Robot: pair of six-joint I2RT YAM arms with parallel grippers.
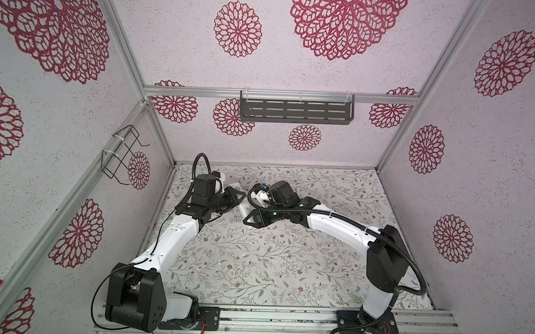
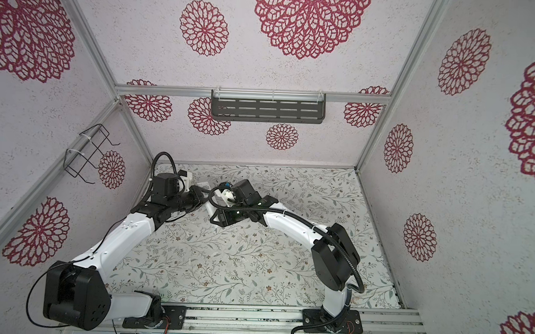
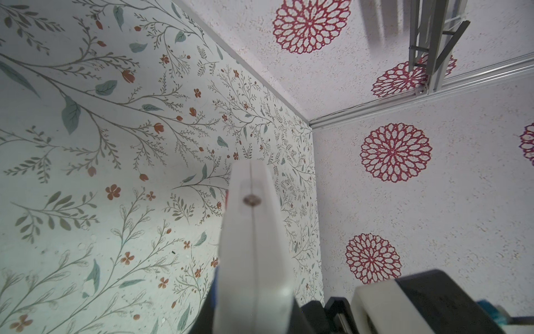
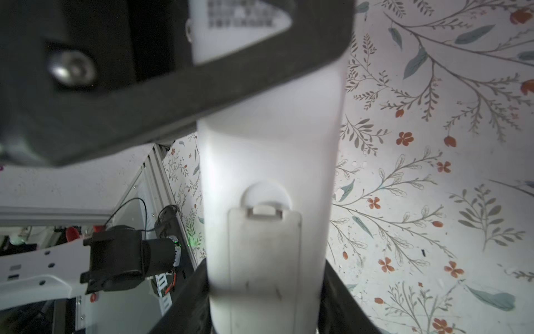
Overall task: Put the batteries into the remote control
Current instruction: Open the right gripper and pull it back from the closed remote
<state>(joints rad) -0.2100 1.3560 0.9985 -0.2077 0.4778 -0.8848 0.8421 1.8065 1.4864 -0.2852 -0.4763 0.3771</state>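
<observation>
Starting at the left wall, a black wire rack (image 1: pixel 123 153) hangs there, well apart from the arms. The left arm (image 1: pixel 172 238) reaches toward the far part of the flowered table (image 1: pixel 287 260), and the left gripper (image 1: pixel 236 197) is closed tight on one end of the remote control (image 1: pixel 246 208), which is lifted above the table between the two arms. In the left wrist view the remote is seen on its thin edge, a white bar running away from the camera. In the right wrist view its back side faces the camera, and the battery cover (image 4: pixel 264 260) sits in its place, the latch at its upper end. The right gripper (image 1: pixel 252 217) takes the other end of the remote at a medium width: its dark fingers (image 4: pixel 187 306) lie against both long edges. The right arm (image 1: pixel 334 228) bends in from the right. A dark slotted shelf (image 1: pixel 295 109) hangs on the back wall.
</observation>
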